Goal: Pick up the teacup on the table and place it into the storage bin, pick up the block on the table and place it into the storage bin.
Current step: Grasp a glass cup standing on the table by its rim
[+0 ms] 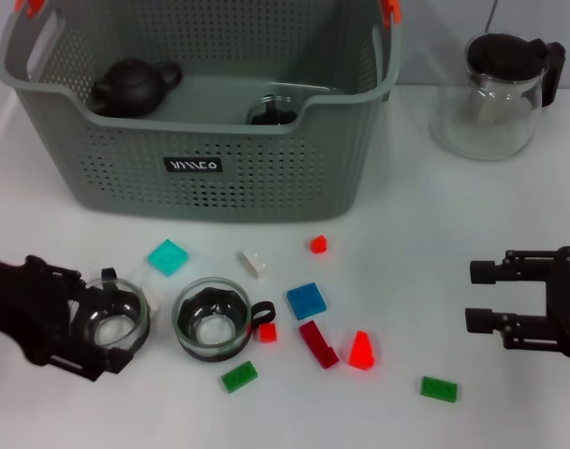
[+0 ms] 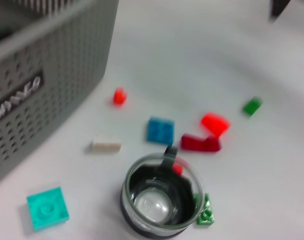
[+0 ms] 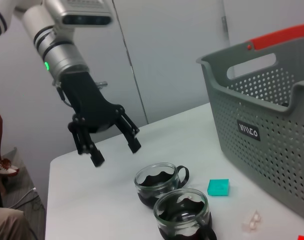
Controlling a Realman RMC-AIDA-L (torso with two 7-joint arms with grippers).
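Observation:
Two glass teacups with dark bases stand side by side at the front left, one [image 1: 116,323] to the left of the other [image 1: 212,320] [image 2: 161,200]. My left gripper [image 1: 111,320] [image 3: 116,153] hangs open over the left teacup, its fingers spread on either side and holding nothing. Several blocks lie scattered on the table: teal [image 1: 168,255], white [image 1: 254,263], blue [image 1: 306,300], dark red [image 1: 319,343], bright red [image 1: 361,350] and green [image 1: 239,376]. The grey perforated storage bin [image 1: 219,168] stands at the back. My right gripper [image 1: 476,296] rests open and empty at the right.
Inside the bin lie a dark teapot [image 1: 135,86] and a glass piece with black trim [image 1: 270,112]. A glass pitcher [image 1: 490,94] with a black lid stands at the back right. Another green block [image 1: 438,388] lies near the right gripper.

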